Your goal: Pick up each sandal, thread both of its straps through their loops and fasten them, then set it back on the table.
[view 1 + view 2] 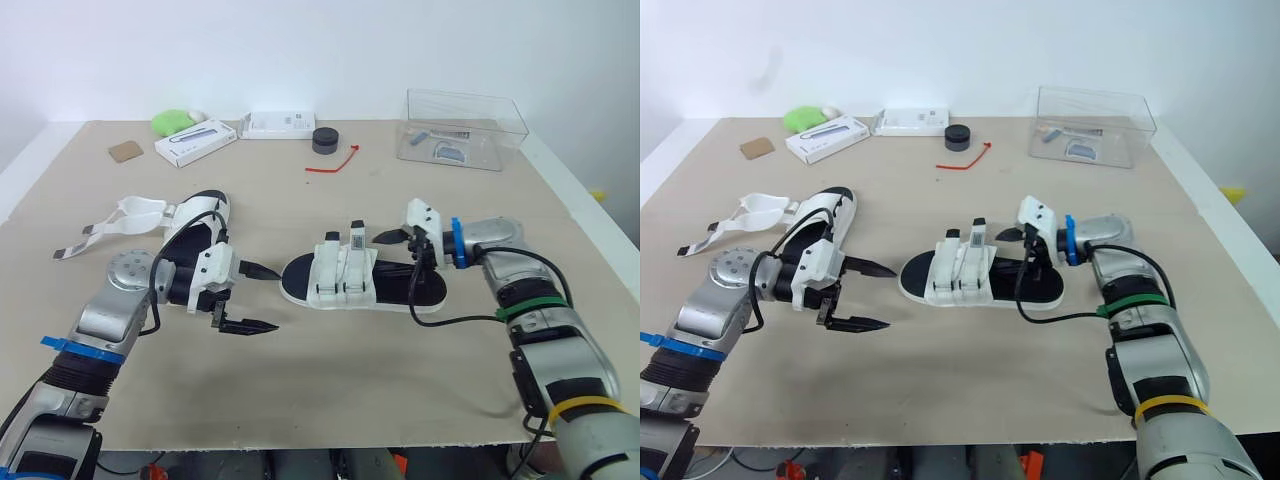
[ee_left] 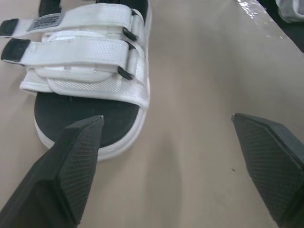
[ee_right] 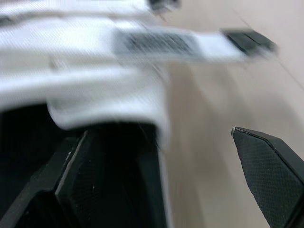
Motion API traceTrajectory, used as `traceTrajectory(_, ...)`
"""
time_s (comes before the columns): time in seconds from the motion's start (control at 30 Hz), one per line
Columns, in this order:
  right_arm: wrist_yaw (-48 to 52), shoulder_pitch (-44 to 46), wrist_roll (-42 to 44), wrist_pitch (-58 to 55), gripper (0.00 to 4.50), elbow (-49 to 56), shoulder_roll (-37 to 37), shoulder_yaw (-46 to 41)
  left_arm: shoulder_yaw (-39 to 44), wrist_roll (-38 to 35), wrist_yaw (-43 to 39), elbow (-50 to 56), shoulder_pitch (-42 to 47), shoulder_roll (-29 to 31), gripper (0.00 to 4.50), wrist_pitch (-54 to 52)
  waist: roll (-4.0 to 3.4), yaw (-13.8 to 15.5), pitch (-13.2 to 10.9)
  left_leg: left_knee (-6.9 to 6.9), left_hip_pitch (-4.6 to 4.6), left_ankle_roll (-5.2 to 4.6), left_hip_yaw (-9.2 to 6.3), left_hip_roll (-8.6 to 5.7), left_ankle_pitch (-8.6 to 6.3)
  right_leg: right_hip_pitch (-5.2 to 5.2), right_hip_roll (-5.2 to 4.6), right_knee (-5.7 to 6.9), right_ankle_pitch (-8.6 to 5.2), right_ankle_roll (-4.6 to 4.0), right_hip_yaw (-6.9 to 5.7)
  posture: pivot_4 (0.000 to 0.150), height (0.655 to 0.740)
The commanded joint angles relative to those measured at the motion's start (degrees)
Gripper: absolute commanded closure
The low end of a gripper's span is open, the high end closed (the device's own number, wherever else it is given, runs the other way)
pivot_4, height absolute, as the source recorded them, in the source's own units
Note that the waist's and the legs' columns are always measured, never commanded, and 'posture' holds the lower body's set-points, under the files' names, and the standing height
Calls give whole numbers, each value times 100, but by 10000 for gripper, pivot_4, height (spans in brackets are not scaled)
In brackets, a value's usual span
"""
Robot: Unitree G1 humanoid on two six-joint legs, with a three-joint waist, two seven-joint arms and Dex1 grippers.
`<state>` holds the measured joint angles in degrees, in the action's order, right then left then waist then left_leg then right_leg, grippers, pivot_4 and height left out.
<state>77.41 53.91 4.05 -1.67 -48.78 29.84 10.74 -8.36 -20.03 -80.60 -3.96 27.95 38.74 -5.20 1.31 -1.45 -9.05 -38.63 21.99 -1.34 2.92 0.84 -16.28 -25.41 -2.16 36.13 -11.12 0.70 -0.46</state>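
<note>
Beige table [image 1: 400, 390]: left hand [image 1: 277, 298] spread, level beside sandal [image 1: 340, 282] toe; right hand [image 1: 397, 268] spread, straddling heel edge.

Lighting: bright, even and diffuse, falling from overhead; the white wall [image 1: 300, 50] is close to washed out and the beige table [image 1: 400, 390] is evenly lit from edge to edge. Shadows: soft, faint and close under what casts them, with a pale smudge on the table beneath the left gripper [image 1: 278, 299], a narrow dark rim along the sole of the middle sandal [image 1: 360, 285], and a gentle grey band beside that sole in the left wrist view. Glare: white highlights on the rim and walls of the clear box [image 1: 465, 128], and a bright sheen on the table beyond the sandal in the left wrist view.
</note>
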Motion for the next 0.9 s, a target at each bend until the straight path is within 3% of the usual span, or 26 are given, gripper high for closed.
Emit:
traceTrajectory(0.03,-41,75,53,-92,0,76,-150,-85,127,-20,14,204,49,51,542,106,0,5,0,0,1,0,0,0,0,0,-1,0,0,0,0,1500,7400)
traceTrajectory(0.13,-220,-30,51,-44,0,111,-275,-138,132,-59,49,348,-5,76,542,63,0,1,0,0,1,1,0,0,0,0,-3,0,1,0,1,1500,7400)
traceTrajectory(0.2,-256,-102,94,-40,8055,175,-327,-177,140,-72,64,451,-68,105,0,39,0,1,0,0,0,2,-1,0,1,0,-2,2,2,-1,5,1500,7400)
traceTrajectory(0.23,-220,-140,141,-105,15116,227,-348,-195,142,-73,66,509,-111,126,0,27,0,2,0,0,-2,4,-2,0,2,0,-1,4,3,-3,7,1500,7400)
traceTrajectory(0.3,-163,-247,273,-272,20239,397,-404,-250,161,-87,74,622,-203,174,0,2,1,2,1,-1,-3,9,-3,0,5,1,-1,7,4,-5,10,1500,7400)
traceTrajectory(0.33,-154,-307,345,-377,27979,499,-429,-286,162,-84,77,653,-235,194,0,3,0,4,0,-2,-4,10,-4,1,6,2,0,7,5,-6,11,1500,7400)
traceTrajectory(0.37,-157,-362,406,-479,27979,600,-447,-325,163,-81,83,676,-253,206,0,1,1,7,0,-2,-4,10,-4,1,6,2,-1,8,5,-5,12,1500,7400)
traceTrajectory(0.53,-310,-625,729,-1051,42645,1155,-479,-560,157,-85,125,719,-215,199,0,-52,1,12,1,-6,-2,12,-6,0,7,3,-1,8,7,-4,10,1500,7400)
traceTrajectory(0.73,-1168,-1104,1095,-2153,44983,2412,-365,-1068,119,-124,146,758,-222,178,0,-65,1,21,1,-6,2,12,-10,0,7,2,-3,7,7,-3,7,1500,7400)
traceTrajectory(0.9,-2819,-1256,1414,-3096,44983,3252,-390,-2073,120,-95,255,784,-239,119,0,-75,1,28,0,-8,7,13,-10,-2,8,0,-4,8,8,-1,7,1500,7400)
